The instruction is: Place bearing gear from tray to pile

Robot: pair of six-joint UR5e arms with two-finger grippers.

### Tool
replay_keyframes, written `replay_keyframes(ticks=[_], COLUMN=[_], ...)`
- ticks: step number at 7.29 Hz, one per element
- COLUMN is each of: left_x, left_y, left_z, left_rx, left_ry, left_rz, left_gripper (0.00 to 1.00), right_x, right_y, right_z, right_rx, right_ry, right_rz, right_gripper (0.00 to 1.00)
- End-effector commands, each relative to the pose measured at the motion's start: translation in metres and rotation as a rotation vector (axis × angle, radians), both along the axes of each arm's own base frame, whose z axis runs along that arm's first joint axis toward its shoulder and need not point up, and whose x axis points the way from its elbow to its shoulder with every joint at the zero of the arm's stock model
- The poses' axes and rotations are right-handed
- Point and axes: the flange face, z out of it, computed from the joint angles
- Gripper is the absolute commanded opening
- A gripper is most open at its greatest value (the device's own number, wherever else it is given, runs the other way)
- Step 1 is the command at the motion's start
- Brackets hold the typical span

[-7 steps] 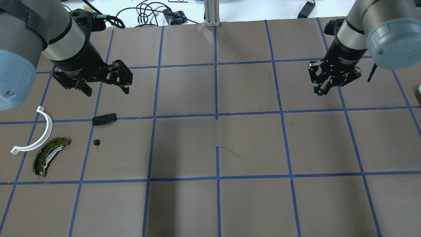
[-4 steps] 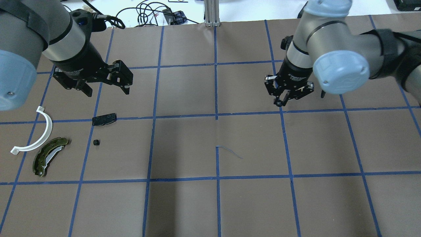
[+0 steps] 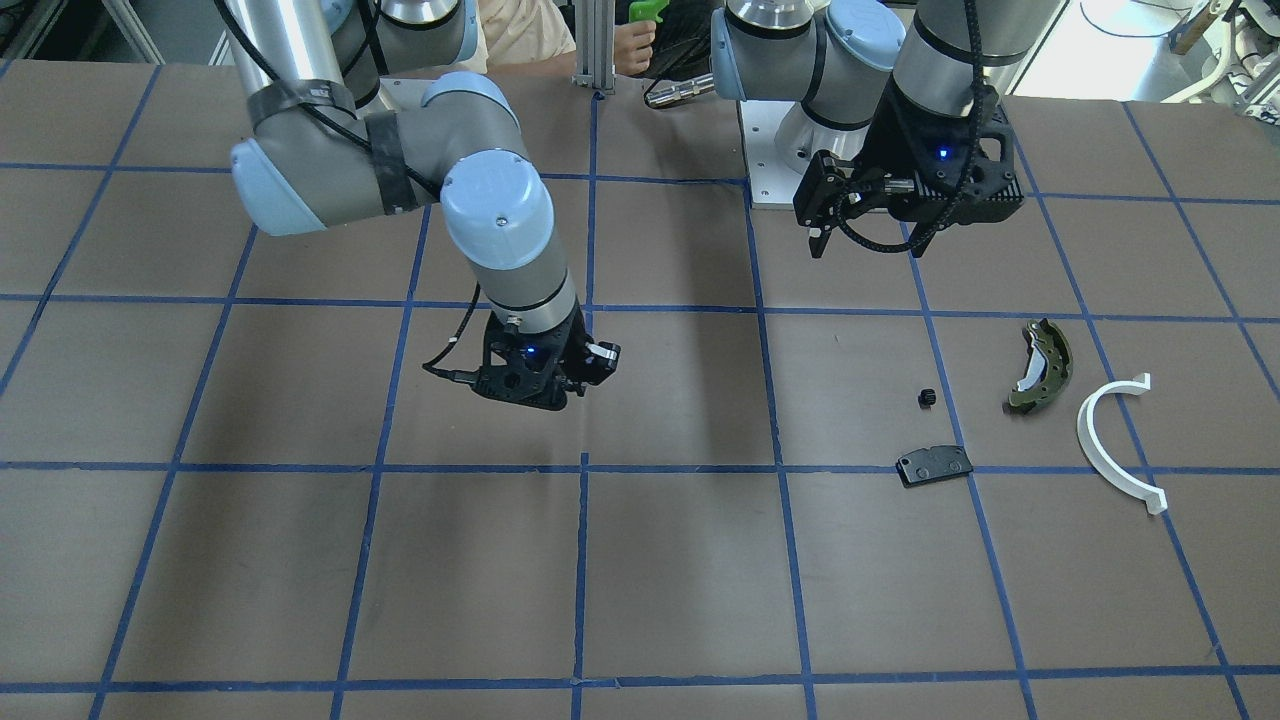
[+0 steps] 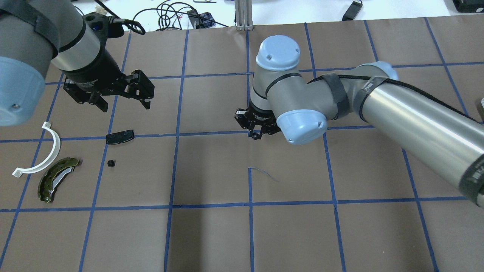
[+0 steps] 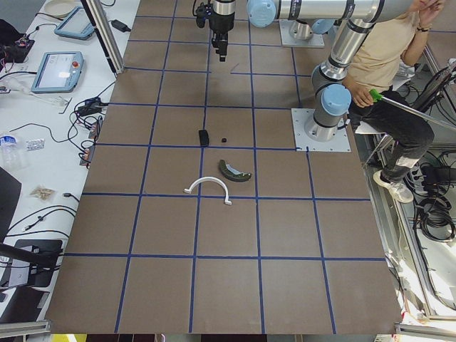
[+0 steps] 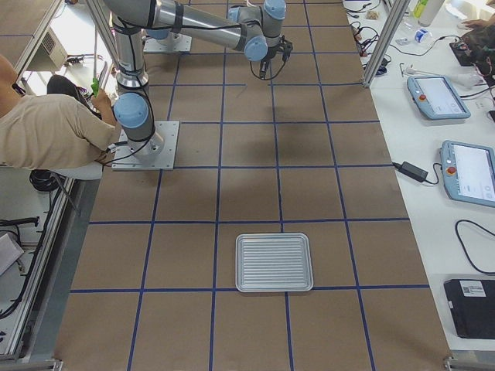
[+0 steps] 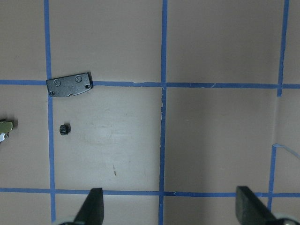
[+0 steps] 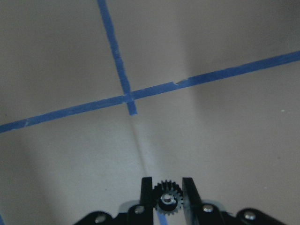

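Note:
My right gripper (image 8: 167, 187) is shut on a small black bearing gear (image 8: 167, 200) with a silver hub. It hangs over the blue tape crossing at the table's middle (image 4: 256, 135). In the front view the gripper (image 3: 560, 400) hides the gear. My left gripper (image 4: 124, 105) is open and empty, above and behind the pile. The pile holds an olive-green brake shoe (image 4: 56, 179), a white half-ring arc (image 4: 45, 151), a black pad with holes (image 4: 120, 136) and a small black gear (image 4: 111, 163). The silver tray (image 6: 274, 263) lies empty in the right side view.
An aluminium post (image 4: 244, 15) and cables stand at the table's far edge. A seated person (image 6: 54, 131) is by the robot base. Tablets (image 6: 464, 170) lie on the side bench. Blue tape lines grid the brown table.
My right arm has swept left from the table's right side to its middle, carrying the gear. My left arm and the pile have not moved.

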Motion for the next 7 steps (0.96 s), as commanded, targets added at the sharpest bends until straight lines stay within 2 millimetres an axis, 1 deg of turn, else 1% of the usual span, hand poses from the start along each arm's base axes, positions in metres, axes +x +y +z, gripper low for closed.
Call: replay_keyframes(ticks=[1,2,3,4,5,6,7], left_x=[0.0,0.0,0.0,0.0,0.0,-0.001,-0.001], left_y=[-0.001,-0.001,-0.001,-0.002,-0.003,-0.003,-0.005], left_z=[-0.002,-0.001,-0.002,-0.003,-0.005,-0.009,-0.015], left_rx=[0.002,0.0,0.003,0.005,0.011,0.015,0.025], left_ry=[0.001,0.001,0.002,0.004,0.002,0.002,0.001], left_rz=[0.0,0.0,0.002,0.002,0.003,0.003,-0.001], left_gripper=[1.0,1.0,1.0,1.0,1.0,1.0,1.0], right_x=[0.046,0.055,0.067,0.073,0.074,0.074,0.073], right_y=[0.015,0.021,0.024,0.026,0.027,0.027,0.026], right_z=[-0.036,-0.05,-0.057,-0.064,-0.068,-0.067,-0.064], right_rx=[-0.008,0.014,-0.002,-0.008,-0.002,-0.004,-0.011], right_ry=[-0.011,-0.002,-0.014,-0.017,-0.015,-0.015,-0.015], right_rz=[-0.017,-0.02,-0.025,-0.039,-0.039,-0.041,-0.041], right_gripper=[0.0,0.0,0.0,0.0,0.0,0.0,0.72])
